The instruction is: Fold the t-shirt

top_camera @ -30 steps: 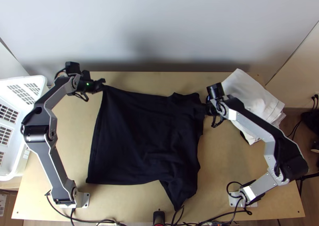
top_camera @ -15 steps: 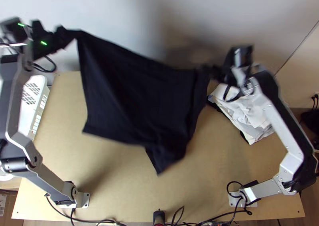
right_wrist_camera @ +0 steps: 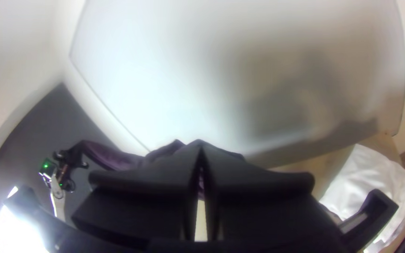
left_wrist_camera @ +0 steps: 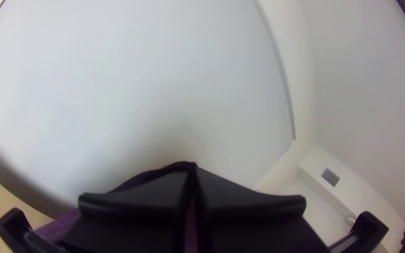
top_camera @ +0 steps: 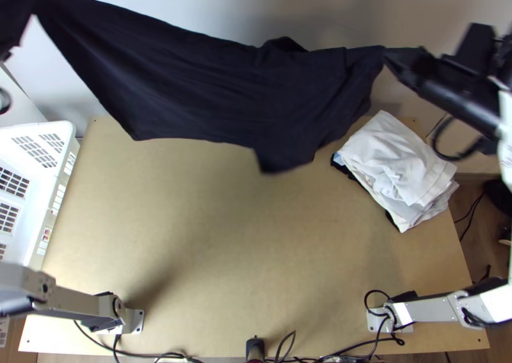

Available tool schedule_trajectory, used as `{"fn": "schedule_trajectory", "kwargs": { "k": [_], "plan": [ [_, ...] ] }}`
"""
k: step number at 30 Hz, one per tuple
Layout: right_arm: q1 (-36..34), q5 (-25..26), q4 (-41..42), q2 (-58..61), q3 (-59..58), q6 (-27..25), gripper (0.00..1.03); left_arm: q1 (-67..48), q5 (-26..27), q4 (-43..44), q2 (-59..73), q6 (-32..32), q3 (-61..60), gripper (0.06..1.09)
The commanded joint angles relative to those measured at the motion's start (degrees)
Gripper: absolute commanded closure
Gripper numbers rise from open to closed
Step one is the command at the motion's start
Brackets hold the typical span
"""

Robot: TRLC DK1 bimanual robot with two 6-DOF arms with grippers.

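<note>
From the top view, the black t-shirt [top_camera: 211, 81] is stretched in the air between both hands, in front of the pale wall and the far edge of the light wooden bench [top_camera: 249, 260]. Its long axis runs from about 10 o'clock to 2 o'clock, while a loose flap near the middle points to 6 o'clock. The left hand [top_camera: 18, 8] is clenched on the 10 o'clock end, the right hand [top_camera: 402, 59] on the 2 o'clock end. At 3 o'clock a pile of white cloths [top_camera: 397, 161] lies on the bench. The white plastic basket [top_camera: 61, 130] stands at 9 o'clock, with a small coloured sticker [top_camera: 47, 235] on its side (far too tiny to read from up here).

In the left wrist view, the left hand [left_wrist_camera: 191, 175] has its two fingers pressed together with dark cloth pinched between them, and more of the t-shirt trailing off beside one finger.

In the right wrist view, the right hand [right_wrist_camera: 200, 149] is likewise clamped on the t-shirt; the cloth stretches away to the left hand, well apart.
</note>
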Motion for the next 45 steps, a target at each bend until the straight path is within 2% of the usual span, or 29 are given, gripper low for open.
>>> {"fn": "schedule_trajectory", "kwargs": {
  "k": [1,6,11,13,20,21,23,24,27,29,31,36,40,42,45],
  "plan": [
    [-0.06,-11.71,-0.98,-7.16,3.55,3.56,1.00,4.08,5.81,1.36,-8.42,-7.91,0.86,1.05],
    [2.13,-20.41,-3.09,-11.73,3.99,8.21,1.00,4.08,13.72,1.72,-15.37,-9.58,0.60,1.05],
    [5.30,-24.54,-6.78,-14.98,4.08,9.71,1.00,3.73,18.29,0.22,-21.43,-8.52,-0.98,1.05],
    [5.30,-26.56,-7.66,-15.86,4.08,10.06,1.00,3.73,19.78,-0.83,-22.66,-8.44,-1.42,1.05],
    [5.38,-31.13,-10.74,-17.00,0.91,9.97,1.00,3.38,20.05,-1.62,-25.39,-8.17,-10.47,1.05],
    [5.38,-31.57,-11.35,-17.53,-1.46,9.36,1.00,3.38,20.22,-1.62,-26.18,-8.00,-13.81,1.05],
    [4.33,-31.48,-13.29,-18.58,-8.93,5.05,1.00,3.38,21.37,-0.92,-28.02,-5.27,-22.25,1.05],
    [2.48,-31.57,-14.08,-19.20,-13.33,2.85,1.00,3.90,22.95,-0.57,-28.46,-4.66,-26.65,1.05],
    [-4.64,-32.97,-13.73,-20.08,-26.51,-3.83,1.00,4.70,23.12,3.30,-28.81,-2.90,-40.27,1.05],
    [-9.91,-35.00,-8.98,-19.81,-36.44,-4.97,1.00,6.54,23.04,8.84,-27.32,-2.72,-49.59,1.05],
    [-14.04,-38.95,-2.30,-18.41,-46.20,-4.88,1.00,6.28,22.16,12.26,-23.19,0.09,-57.23,1.05],
    [-18.70,-39.04,8.33,-6.98,-58.59,-5.58,1.00,3.11,16.36,13.23,-2.80,7.91,-62.68,1.05],
    [-19.23,-38.86,11.76,3.74,-57.27,-6.99,1.00,0.56,9.68,12.61,14.43,10.64,-58.20,1.05],
    [-19.49,-38.16,12.64,8.22,-54.46,-6.81,1.00,-1.19,5.46,10.33,20.67,12.66,-54.60,1.05],
    [-19.75,-37.28,12.99,13.23,-50.42,-6.73,1.00,-2.34,1.94,7.60,27.26,14.68,-48.09,1.05]
  ]
}}
